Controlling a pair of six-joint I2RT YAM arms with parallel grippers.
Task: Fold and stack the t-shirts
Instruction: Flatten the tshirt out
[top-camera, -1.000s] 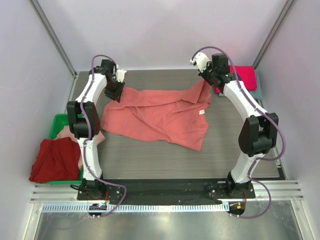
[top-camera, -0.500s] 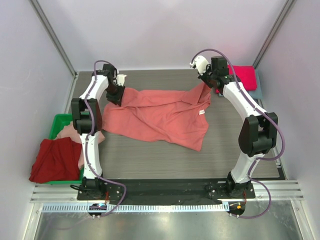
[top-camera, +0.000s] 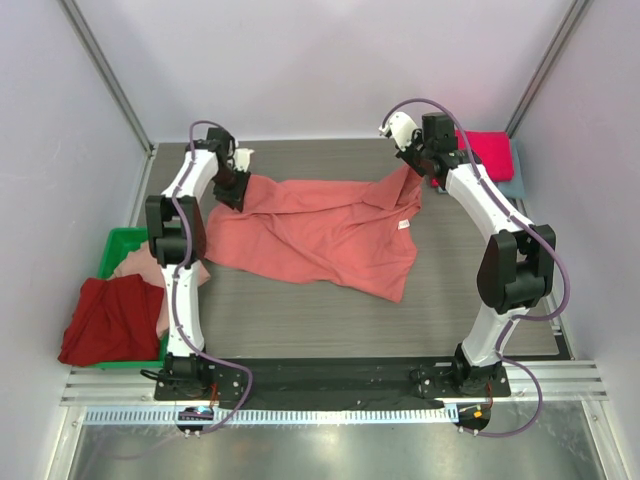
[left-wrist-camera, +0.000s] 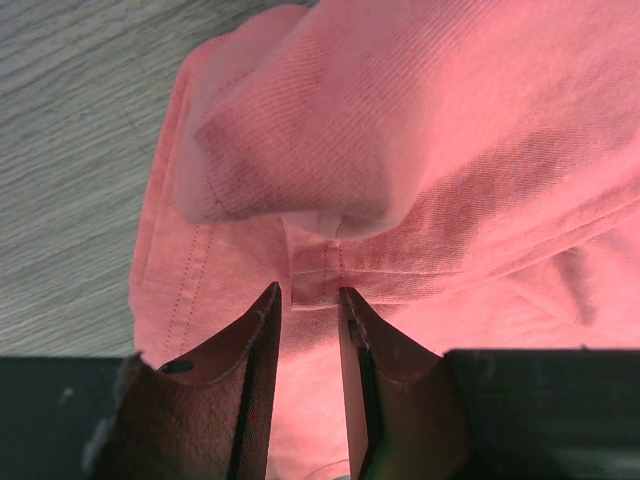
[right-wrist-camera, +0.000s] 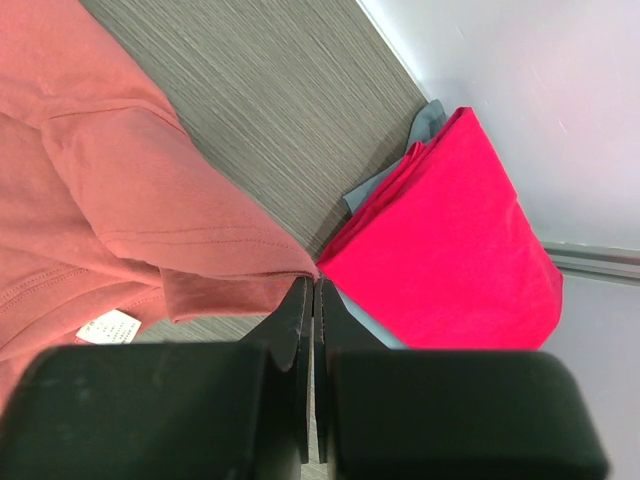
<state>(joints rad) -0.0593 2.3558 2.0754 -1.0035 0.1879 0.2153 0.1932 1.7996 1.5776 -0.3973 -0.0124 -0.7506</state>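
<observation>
The shirts are plain: a salmon-coral shirt (top-camera: 320, 230) with a white label (top-camera: 404, 224), a magenta shirt (right-wrist-camera: 450, 240), grey-blue shirt (right-wrist-camera: 428, 122), dark red shirt (top-camera: 105, 318), pale pink shirt (top-camera: 133, 266). The bin (top-camera: 118, 240) is green, the table (top-camera: 300, 320) streaked grey.

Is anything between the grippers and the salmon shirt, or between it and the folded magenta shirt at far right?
Nothing visible. The left gripper is part open at, and the right gripper pinches, an edge of the salmon-coral cloth t-shirt, and no object lies between it and the folded magenta cloth t-shirt.
</observation>
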